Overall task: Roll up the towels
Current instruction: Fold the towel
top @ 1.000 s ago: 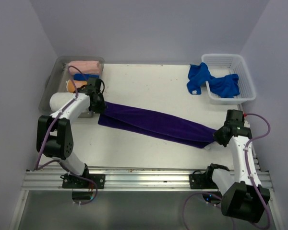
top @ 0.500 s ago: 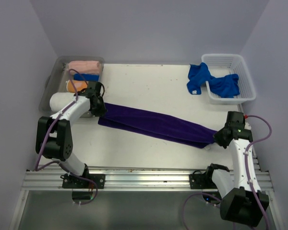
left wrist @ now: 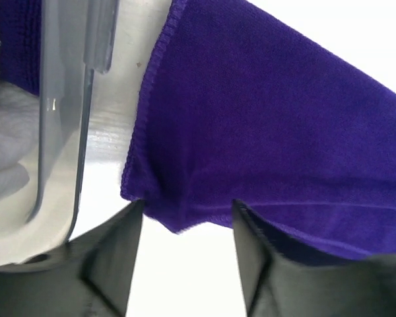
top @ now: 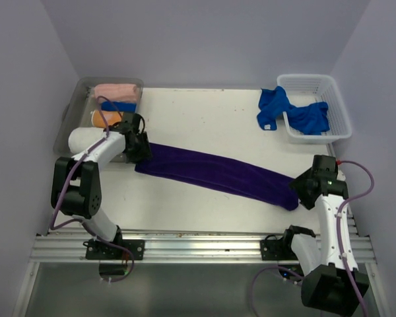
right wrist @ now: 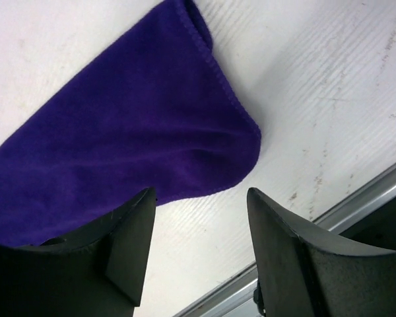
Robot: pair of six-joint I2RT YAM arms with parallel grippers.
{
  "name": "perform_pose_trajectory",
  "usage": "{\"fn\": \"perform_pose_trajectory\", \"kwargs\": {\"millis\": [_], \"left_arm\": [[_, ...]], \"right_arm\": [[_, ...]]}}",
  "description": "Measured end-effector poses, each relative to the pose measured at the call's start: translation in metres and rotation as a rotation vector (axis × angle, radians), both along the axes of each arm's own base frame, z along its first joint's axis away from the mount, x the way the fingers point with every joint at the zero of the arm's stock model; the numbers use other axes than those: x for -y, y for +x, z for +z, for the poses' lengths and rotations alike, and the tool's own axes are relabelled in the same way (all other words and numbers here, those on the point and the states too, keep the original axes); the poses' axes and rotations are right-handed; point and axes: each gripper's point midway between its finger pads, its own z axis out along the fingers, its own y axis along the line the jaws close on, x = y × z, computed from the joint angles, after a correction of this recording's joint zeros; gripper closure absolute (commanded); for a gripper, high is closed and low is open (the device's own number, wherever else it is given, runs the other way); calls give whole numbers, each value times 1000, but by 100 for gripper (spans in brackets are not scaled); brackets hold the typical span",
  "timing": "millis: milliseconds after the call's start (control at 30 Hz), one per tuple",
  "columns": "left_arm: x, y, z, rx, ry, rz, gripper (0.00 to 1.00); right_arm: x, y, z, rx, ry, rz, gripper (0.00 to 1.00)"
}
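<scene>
White tabletop (top: 204,109) between lavender walls. At far left a clear bin (top: 71,105) holds a peach towel (top: 115,90); the blue and orange rolls below it are partly hidden by the left arm. The left gripper (left wrist: 188,208) stands apart over the purple towel's (top: 218,172) left end, gripping nothing. The towel lies as a long folded strip slanting across the table. The right gripper (right wrist: 201,195) stands apart just short of its right end. Blue towels (top: 274,105) spill over the white basket (top: 336,99) at far right.
</scene>
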Motion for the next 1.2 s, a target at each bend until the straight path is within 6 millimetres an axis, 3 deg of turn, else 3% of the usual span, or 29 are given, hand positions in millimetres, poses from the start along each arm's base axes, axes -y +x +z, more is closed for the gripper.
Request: {"fn": "perform_pose_trajectory", "kwargs": {"millis": [100,167,233,333,433,633,733,933,1200], "left_arm": [[4,3,11,22,7,-8,37],[14,12,24,63,8,-32,39],[35,22,40,114,-2,-82,44],[71,29,50,146,-35,-163,44],[92,33,37,125,-53,-208,44],[94,28,-33,-42,-21,-214,45],[96,34,-34,-31,-30,-211,45],[96,32,-36,-28,-37,-211,45],[94,22,-34,-19,-43,-220,45]], "right_arm": [[-4,7,8,60,9,29,42],[-6,16,13,99,16,52,53],[-9,29,16,135,26,86,61],[-17,50,9,119,56,152,65],[-25,74,-7,52,74,227,67],[-24,97,-53,-58,92,266,71],[-22,100,-77,-114,100,259,71],[-10,114,-79,-103,76,222,70],[20,139,-75,-84,13,160,69]]}}
